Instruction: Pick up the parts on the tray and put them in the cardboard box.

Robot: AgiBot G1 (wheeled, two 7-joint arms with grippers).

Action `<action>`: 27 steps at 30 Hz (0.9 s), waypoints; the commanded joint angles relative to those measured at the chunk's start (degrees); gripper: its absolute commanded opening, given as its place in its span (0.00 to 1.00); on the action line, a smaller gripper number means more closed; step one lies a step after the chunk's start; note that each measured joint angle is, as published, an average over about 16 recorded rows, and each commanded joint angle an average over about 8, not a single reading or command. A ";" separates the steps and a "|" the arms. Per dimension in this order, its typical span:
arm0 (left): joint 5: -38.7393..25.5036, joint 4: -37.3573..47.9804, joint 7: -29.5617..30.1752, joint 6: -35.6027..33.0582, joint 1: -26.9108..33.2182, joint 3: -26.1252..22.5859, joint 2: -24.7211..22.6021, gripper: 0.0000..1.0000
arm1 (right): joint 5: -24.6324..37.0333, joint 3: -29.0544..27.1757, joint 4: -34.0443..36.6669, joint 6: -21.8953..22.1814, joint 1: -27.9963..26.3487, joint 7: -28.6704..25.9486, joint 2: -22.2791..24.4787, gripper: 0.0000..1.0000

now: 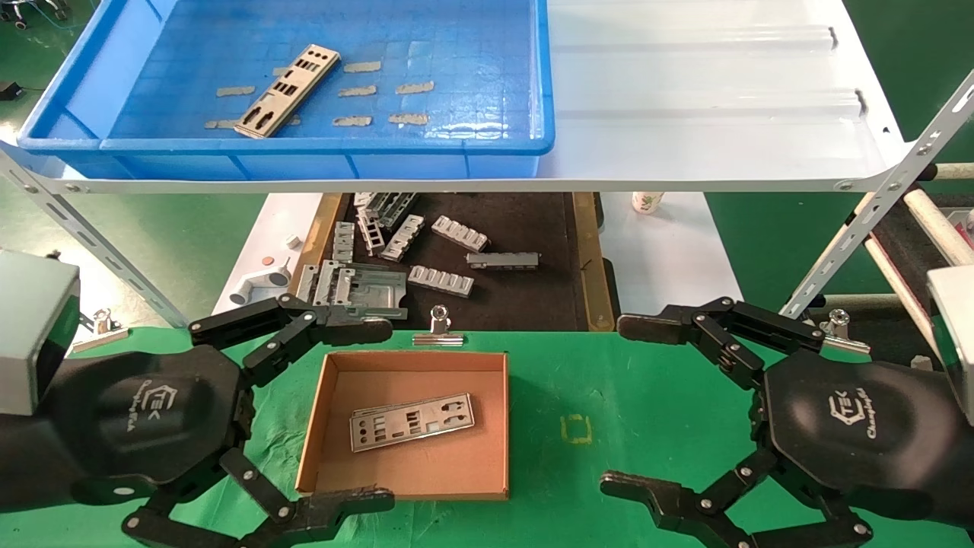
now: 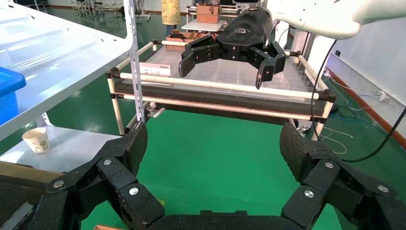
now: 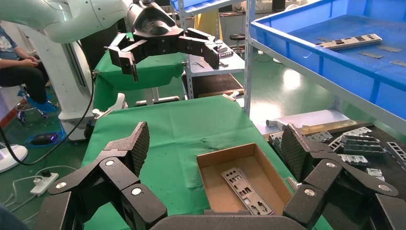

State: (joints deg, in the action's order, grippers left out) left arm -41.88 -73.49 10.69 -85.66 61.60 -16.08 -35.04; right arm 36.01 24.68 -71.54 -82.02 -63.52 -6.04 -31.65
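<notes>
The left pincer (image 1: 316, 411) and right pincer (image 1: 654, 407) both hang spread wide over the green surface (image 1: 631, 396), each holding and touching nothing. The cardboard box (image 1: 407, 479) lies between them, nearer the left, with open green cloth around its right and near sides. One punched metal plate (image 1: 412, 421) lies flat inside it. One more plate (image 1: 287, 90) lies in the blue tray (image 1: 304, 148) on the white shelf (image 1: 708, 99) above.
</notes>
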 commanded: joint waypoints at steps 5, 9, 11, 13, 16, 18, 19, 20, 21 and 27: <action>0.00 0.00 0.00 0.00 0.00 0.00 0.00 1.00 | 0.00 0.00 0.00 0.00 0.00 0.00 0.00 1.00; 0.00 0.00 0.00 0.00 0.00 0.00 0.00 1.00 | 0.00 0.00 0.00 0.00 0.00 0.00 0.00 1.00; 0.00 0.00 0.00 0.00 0.00 0.00 0.00 1.00 | 0.00 0.00 0.00 0.00 0.00 0.00 0.00 1.00; 0.00 0.00 0.00 0.00 0.00 0.00 0.00 1.00 | 0.00 0.00 0.00 0.00 0.00 0.00 0.00 1.00; 0.00 0.00 0.00 0.00 0.00 0.00 0.00 1.00 | 0.00 0.00 0.00 0.00 0.00 0.00 0.00 1.00; 0.00 0.00 0.00 0.00 0.00 0.00 0.00 1.00 | 0.00 0.00 0.00 0.00 0.00 0.00 0.00 1.00; 0.00 0.00 0.00 0.00 0.00 0.00 0.00 1.00 | 0.00 0.00 0.00 0.00 0.00 0.00 0.00 1.00; 0.00 0.00 0.00 0.00 0.00 0.00 0.00 1.00 | 0.00 0.00 0.00 0.00 0.00 0.00 0.00 1.00; 0.00 0.00 0.00 0.00 0.00 0.00 0.00 1.00 | 0.00 0.00 0.00 0.00 0.00 0.00 0.00 1.00; 0.00 0.00 0.00 0.00 0.00 0.00 0.00 1.00 | 0.00 0.00 0.00 0.00 0.00 0.00 0.00 1.00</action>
State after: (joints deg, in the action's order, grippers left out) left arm -41.89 -73.49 10.69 -85.66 61.60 -16.08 -35.04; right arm 36.01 24.68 -71.54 -82.02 -63.52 -6.04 -31.65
